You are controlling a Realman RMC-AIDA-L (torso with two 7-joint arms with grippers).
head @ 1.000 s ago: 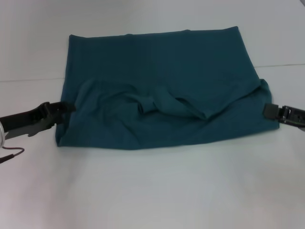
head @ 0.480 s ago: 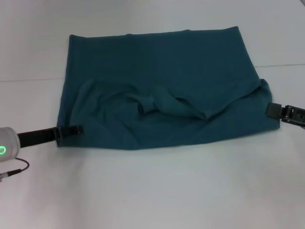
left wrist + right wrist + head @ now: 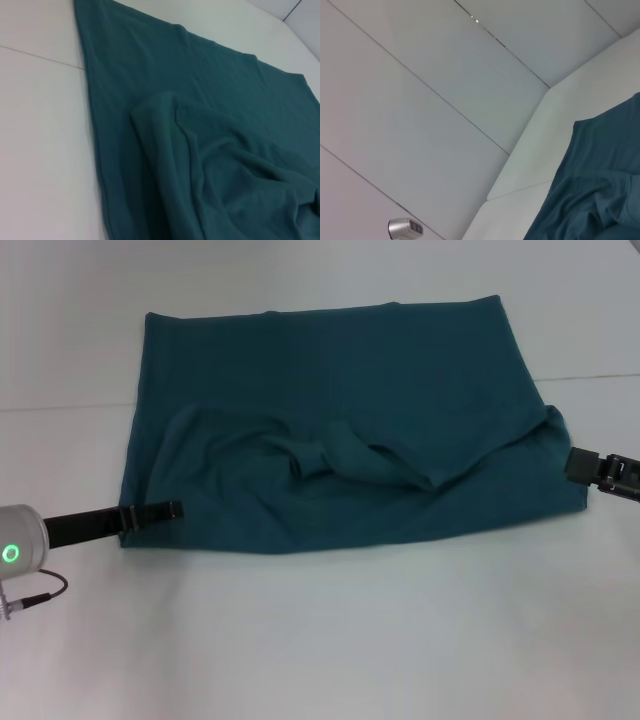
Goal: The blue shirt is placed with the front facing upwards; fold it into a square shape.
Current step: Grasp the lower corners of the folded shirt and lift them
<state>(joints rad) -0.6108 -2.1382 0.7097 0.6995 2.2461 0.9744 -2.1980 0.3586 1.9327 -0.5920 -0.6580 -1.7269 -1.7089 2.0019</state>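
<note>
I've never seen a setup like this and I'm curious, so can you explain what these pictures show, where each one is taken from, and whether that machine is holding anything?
This is a two-armed robot folding laundry. The wide picture comes from a camera on its head, looking down at a white table. On it lies a blue shirt, already partly folded, with rumpled cloth along its near half. The dark bar at the shirt's left edge is the left gripper; the dark piece at the right edge is the right gripper. Both are open, and neither one grips the cloth. The other two pictures come from cameras on the wrists: the left one looks closely across the shirt's folds, the right one shows mostly the white panels beyond the table and a corner of the shirt.
</note>
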